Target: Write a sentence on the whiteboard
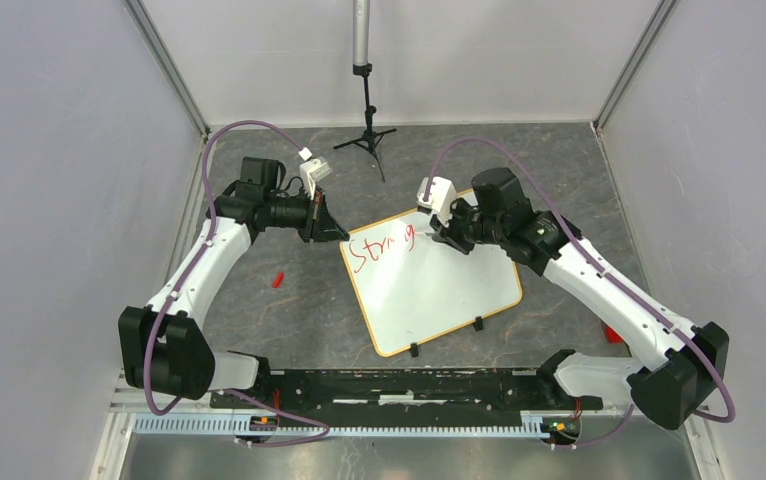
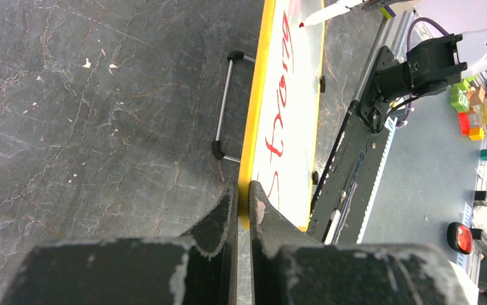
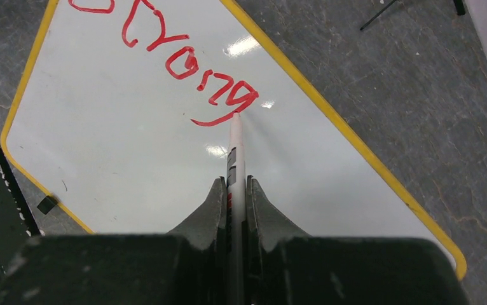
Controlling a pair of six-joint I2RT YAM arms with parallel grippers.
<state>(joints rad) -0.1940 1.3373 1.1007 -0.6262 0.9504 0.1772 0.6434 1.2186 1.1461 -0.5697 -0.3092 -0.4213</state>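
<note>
- Right wrist view: the right gripper (image 3: pixel 233 190) is clenched on a white marker (image 3: pixel 235 140), whose tip meets the tail of the sentence (image 3: pixel 184 63), 1 red word so far, "Strong".
- The yellow frame at 1 corner of the whiteboard (image 1: pixel 439 290) is pinched by the left gripper (image 2: pixel 243 194).
- The whiteboard is propped at a slant and skewed on the grey table (image 1: pixel 289 320), between the 2 arms.

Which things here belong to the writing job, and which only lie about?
For the job: whiteboard, red word, marker in the right claw, left claw clamping the board's edge.
Lying about: small red piece beside the board, tripod stand at the back.
</note>
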